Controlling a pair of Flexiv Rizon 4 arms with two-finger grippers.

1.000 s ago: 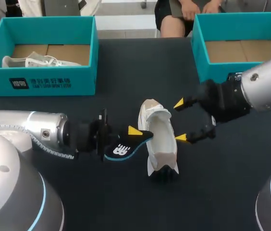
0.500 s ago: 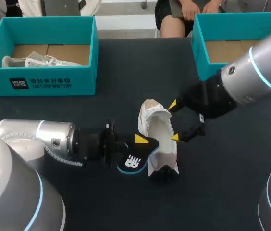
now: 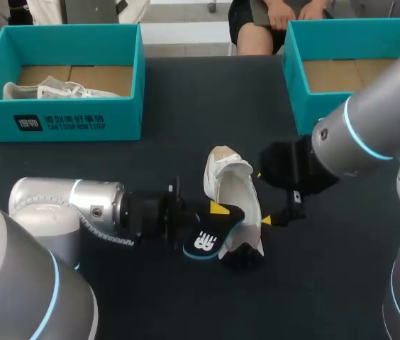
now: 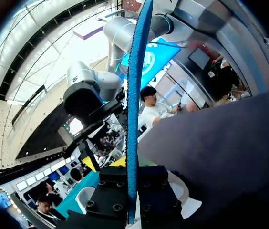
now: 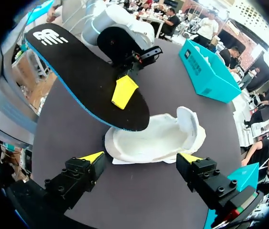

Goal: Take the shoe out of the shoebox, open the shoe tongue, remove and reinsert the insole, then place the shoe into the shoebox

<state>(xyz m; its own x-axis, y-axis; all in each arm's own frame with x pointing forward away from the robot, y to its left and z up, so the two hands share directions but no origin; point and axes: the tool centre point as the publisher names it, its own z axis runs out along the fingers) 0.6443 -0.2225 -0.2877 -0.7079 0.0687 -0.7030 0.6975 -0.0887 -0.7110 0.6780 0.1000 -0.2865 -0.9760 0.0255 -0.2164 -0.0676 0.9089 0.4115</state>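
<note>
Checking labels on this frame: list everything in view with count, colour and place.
shoe: 1, white, mid-table, between the claws
insole: 1, black with blue edge, in left claw, toe end against the shoe
left box: 1, teal, far left of table
second shoe: 1, white, inside left box
right box: 1, teal, far right of table
table: 1, dark
left claw: 1, yellow tips, shut on insole
right claw: 1, yellow tips, open, at shoe's right side

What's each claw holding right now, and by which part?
Left claw pinches the insole by its long edge. Right claw is open by the shoe, holding nothing.
</note>
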